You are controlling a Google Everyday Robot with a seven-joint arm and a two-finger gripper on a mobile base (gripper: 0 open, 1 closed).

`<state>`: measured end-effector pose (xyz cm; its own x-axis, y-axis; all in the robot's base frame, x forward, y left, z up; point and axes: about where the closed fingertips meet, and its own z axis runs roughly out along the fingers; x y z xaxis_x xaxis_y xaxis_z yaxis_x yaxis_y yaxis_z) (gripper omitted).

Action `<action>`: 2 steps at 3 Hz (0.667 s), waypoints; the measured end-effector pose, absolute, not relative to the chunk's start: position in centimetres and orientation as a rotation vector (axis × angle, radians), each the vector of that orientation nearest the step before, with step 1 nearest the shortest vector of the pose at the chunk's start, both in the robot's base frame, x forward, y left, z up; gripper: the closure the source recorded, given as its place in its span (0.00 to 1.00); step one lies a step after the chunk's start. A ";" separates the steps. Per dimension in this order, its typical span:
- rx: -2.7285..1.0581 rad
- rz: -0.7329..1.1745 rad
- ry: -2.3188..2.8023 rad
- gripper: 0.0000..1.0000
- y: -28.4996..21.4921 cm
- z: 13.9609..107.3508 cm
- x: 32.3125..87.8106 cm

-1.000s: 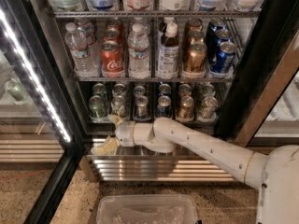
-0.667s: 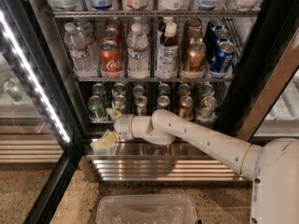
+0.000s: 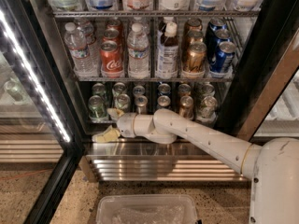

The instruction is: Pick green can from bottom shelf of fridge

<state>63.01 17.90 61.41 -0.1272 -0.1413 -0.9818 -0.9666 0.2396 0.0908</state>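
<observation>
The fridge (image 3: 264, 55) stands open in front of me. Its bottom shelf (image 3: 212, 122) holds rows of short cans. A green can (image 3: 96, 108) stands at the front left of that shelf, with more green cans behind it and beside it (image 3: 122, 101). A gold can (image 3: 186, 106) stands further right. My gripper (image 3: 109, 124) is at the lower left of the shelf, just right of and below the front green can. Its two pale fingers are spread apart, one by the can's base (image 3: 114, 112), one lower (image 3: 105, 135). It holds nothing.
The shelf above holds water bottles (image 3: 138, 50), a red cola can (image 3: 110, 58), gold and blue cans. A white light strip (image 3: 32, 73) runs down the open glass door on the left. A ribbed steel base (image 3: 163, 169) lies below the shelf. A clear plastic bin (image 3: 145, 210) sits on the floor.
My arm has reached further in, bringing the gripper closer to the front left green can. The cans have not moved.
</observation>
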 end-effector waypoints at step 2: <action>-1.117 0.986 1.513 0.39 19.0 61.4 63.4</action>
<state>63.37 19.01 61.36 -0.1030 -0.1757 -0.9790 -0.9668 0.2492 0.0570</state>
